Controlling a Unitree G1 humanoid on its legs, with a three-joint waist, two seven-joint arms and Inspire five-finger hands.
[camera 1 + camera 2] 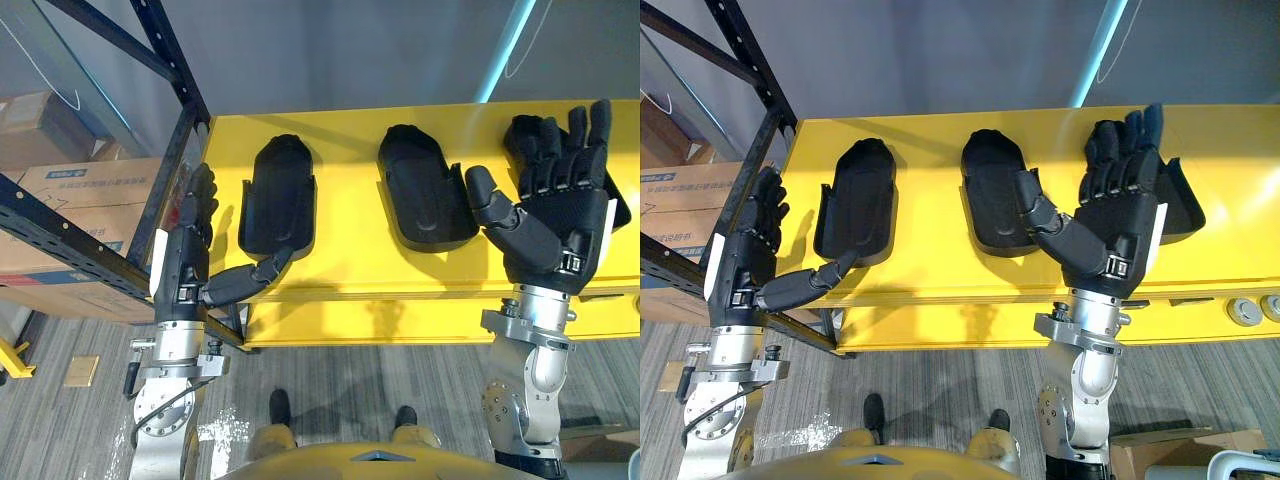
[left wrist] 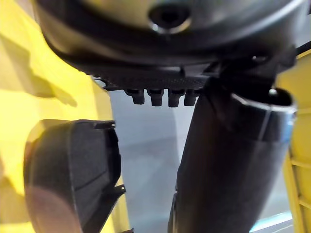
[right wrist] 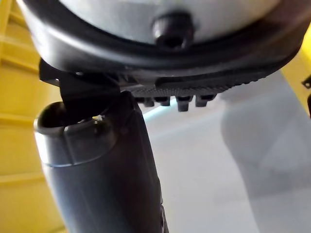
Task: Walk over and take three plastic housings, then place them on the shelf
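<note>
Fingers [image 1: 575, 140] straight, spread: right hand [image 1: 555, 230] over 2 o'clock housing [image 1: 1185, 205], likely readying grasp; left hand [image 1: 185, 250] straight-fingered at 9.

The yellow shelf [image 1: 350, 265] is bare between the left housing [image 1: 280, 195] and the middle housing [image 1: 425, 190], and along its front edge. At the shelf's left end a dark rack post [image 1: 170, 180] crowds the left hand [image 1: 185, 265].
</note>
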